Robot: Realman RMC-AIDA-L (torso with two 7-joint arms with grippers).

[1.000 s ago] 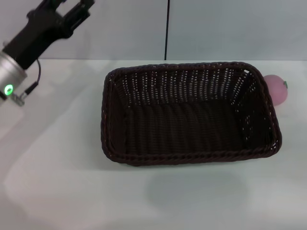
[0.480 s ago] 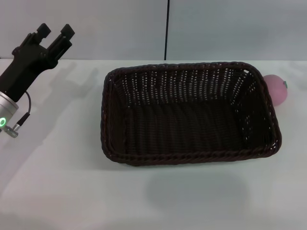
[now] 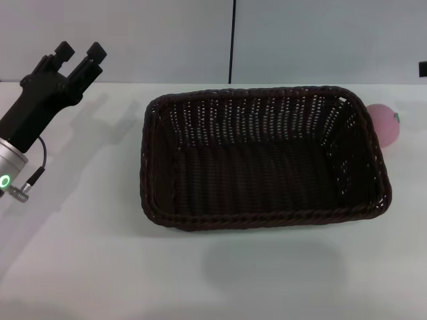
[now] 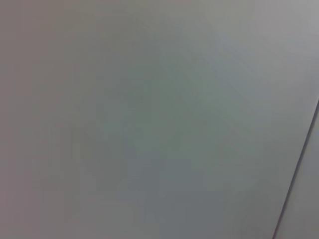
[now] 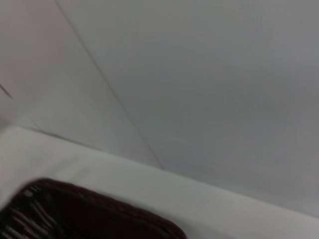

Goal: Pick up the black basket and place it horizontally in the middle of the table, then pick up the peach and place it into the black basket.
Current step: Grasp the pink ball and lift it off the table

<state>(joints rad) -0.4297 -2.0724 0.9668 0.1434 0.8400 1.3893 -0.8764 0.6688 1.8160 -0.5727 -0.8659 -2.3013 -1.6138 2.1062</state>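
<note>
The black basket (image 3: 263, 157) lies lengthwise across the middle of the white table (image 3: 87, 267), open side up and empty. One of its corners shows in the right wrist view (image 5: 94, 214). The pink peach (image 3: 385, 125) sits on the table just outside the basket's far right corner, touching or nearly touching the rim. My left gripper (image 3: 80, 52) is open and empty, raised above the table's far left, well clear of the basket. A small dark part (image 3: 423, 69) at the right edge of the head view is all that shows of my right arm.
A grey wall with a dark vertical seam (image 3: 233, 40) stands behind the table. Bare tabletop lies in front of the basket and to its left. The left wrist view shows only the wall.
My left arm dropped lower at the far left, and shifted slightly left. A dark part appeared at the right edge. The basket and the peach stayed put.
</note>
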